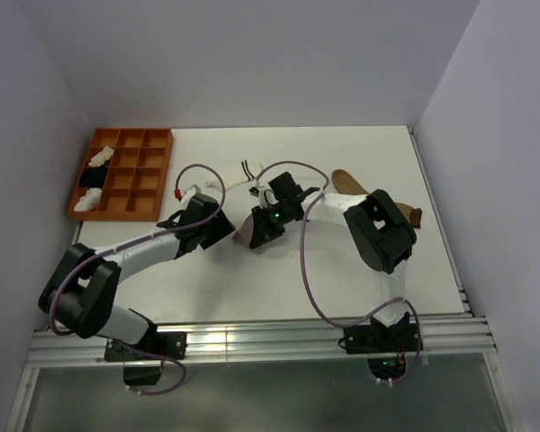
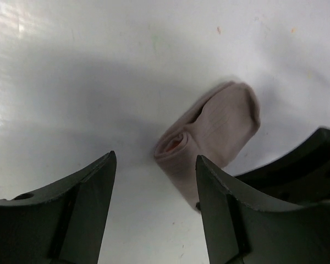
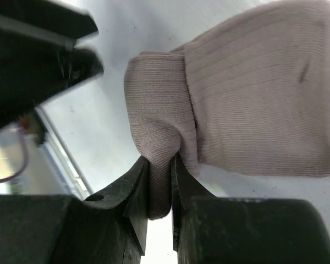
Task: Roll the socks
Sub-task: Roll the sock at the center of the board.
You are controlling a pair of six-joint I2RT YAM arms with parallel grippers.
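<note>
A greyish-tan ribbed sock lies on the white table as a partly rolled bundle with a bit of red showing inside the roll. My right gripper is shut on a fold of this sock at the end of the roll; from above it covers most of the bundle. My left gripper is open and holds nothing. The roll lies just ahead of its right finger. From above, the left gripper is just left of the bundle. A tan-brown sock lies flat behind the right arm.
An orange compartment tray stands at the back left, with white bundles and a black one in its left cells. A white piece with dark stripes peeks out behind the grippers. Purple cables loop over the table's middle.
</note>
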